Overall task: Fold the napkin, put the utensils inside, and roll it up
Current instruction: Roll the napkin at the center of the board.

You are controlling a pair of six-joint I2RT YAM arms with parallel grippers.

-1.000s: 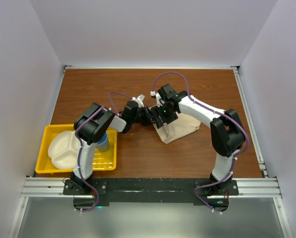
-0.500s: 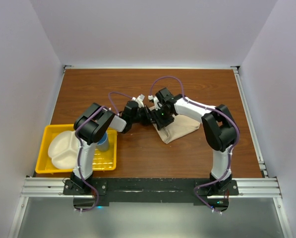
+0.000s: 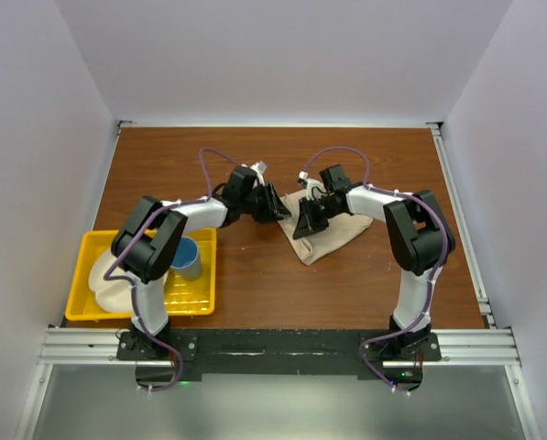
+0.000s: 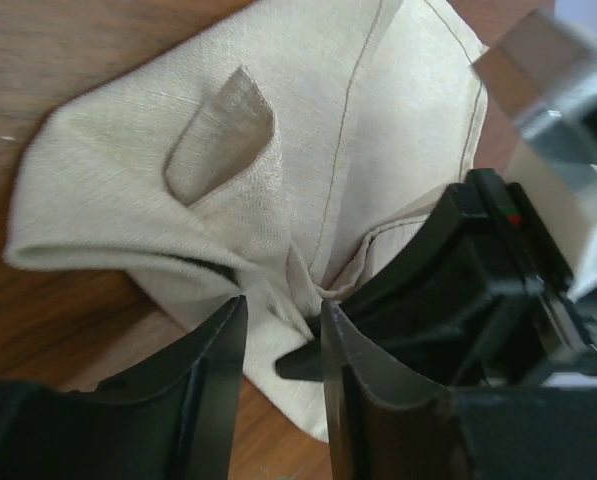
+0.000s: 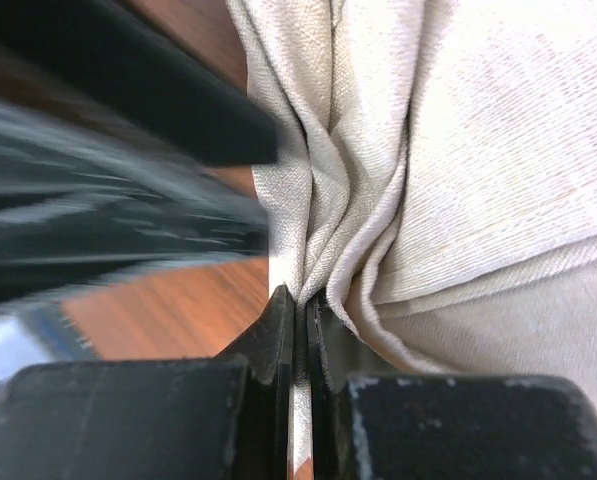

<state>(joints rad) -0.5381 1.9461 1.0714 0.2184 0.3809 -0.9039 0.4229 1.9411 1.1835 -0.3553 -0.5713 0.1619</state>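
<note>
- Black right gripper (image 5: 300, 300): jaws squeezed together on a bunched fold at the edge of the beige napkin (image 5: 478, 150).
- Left gripper (image 4: 283, 315): jaws part-open, gripping nothing, tips just beside the same gather.
- The napkin lies rumpled on the wooden table (image 3: 255, 293), right of centre.
- Judged early: the fold looks unfinished, and no knife shows in any of the 3 views. Loading it and rolling remain.

Left claw (image 3: 275, 203): opening and backing away from the napkin (image 3: 335, 234) | Right claw (image 3: 302, 225): closing onto a bunched napkin fold | Left arm (image 3: 143, 243): swinging out over the yellow tray (image 3: 200, 299)
</note>
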